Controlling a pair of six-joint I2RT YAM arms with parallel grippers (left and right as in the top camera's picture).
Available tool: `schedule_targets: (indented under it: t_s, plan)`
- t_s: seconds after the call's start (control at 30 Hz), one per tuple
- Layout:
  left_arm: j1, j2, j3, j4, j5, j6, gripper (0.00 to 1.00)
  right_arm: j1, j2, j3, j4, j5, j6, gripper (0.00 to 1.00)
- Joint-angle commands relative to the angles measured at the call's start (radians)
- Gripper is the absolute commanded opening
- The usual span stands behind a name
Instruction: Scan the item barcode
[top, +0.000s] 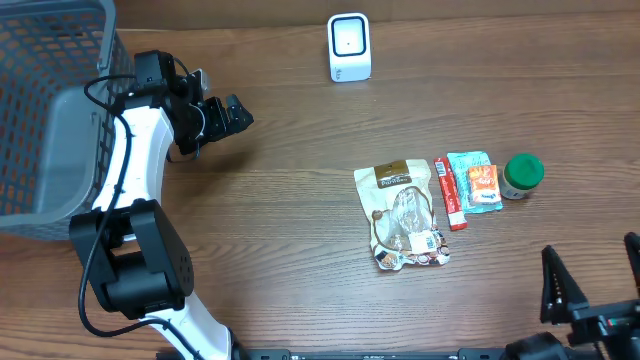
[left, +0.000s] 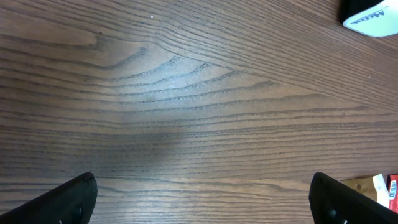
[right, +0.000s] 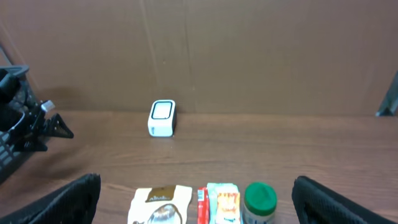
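Note:
A row of items lies right of centre: a white and brown pouch (top: 403, 213), a red stick pack (top: 449, 192), a teal and orange packet (top: 474, 180) and a green-lidded jar (top: 522, 175). The white barcode scanner (top: 349, 47) stands at the far edge. My left gripper (top: 232, 115) hovers open over bare wood at the left, far from the items. At the near right edge my right gripper (top: 595, 280) is open and empty. In the right wrist view the pouch (right: 160, 204), jar (right: 260, 200) and scanner (right: 162, 117) lie ahead of the wide-apart fingers (right: 68, 202).
A grey mesh basket (top: 40, 110) fills the far left corner, beside the left arm. A brown cardboard wall (right: 249, 50) backs the table behind the scanner. In the left wrist view only the scanner's edge (left: 373, 18), a pouch corner (left: 367, 186) and part of the red stick pack show.

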Motion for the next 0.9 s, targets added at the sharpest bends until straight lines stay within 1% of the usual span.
schedule_targets:
  t_s: [0.0,0.33,0.43,0.6,0.83,0.87]
  plan:
    - [-0.002,0.002,0.021,0.001,-0.003,-0.009,1.00,-0.016,-0.074,-0.122,0.076,-0.009,0.001,1.00]
    - [-0.002,0.002,0.021,0.001,-0.003,-0.009,1.00,-0.026,-0.270,-0.473,0.403,-0.050,0.002,1.00]
    - [-0.002,0.002,0.021,0.001,-0.003,-0.009,1.00,-0.042,-0.277,-0.562,0.529,-0.082,0.002,1.00]
    - [-0.003,0.002,0.021,0.001,-0.003,-0.009,1.00,-0.049,-0.278,-0.705,0.774,-0.135,0.002,1.00]
    - [-0.002,0.002,0.021,0.001,-0.003,-0.009,1.00,-0.049,-0.278,-0.893,1.232,-0.182,0.002,1.00]
    - [-0.002,0.002,0.021,0.001,-0.003,-0.009,1.00,-0.049,-0.278,-0.910,1.275,-0.182,0.002,1.00]
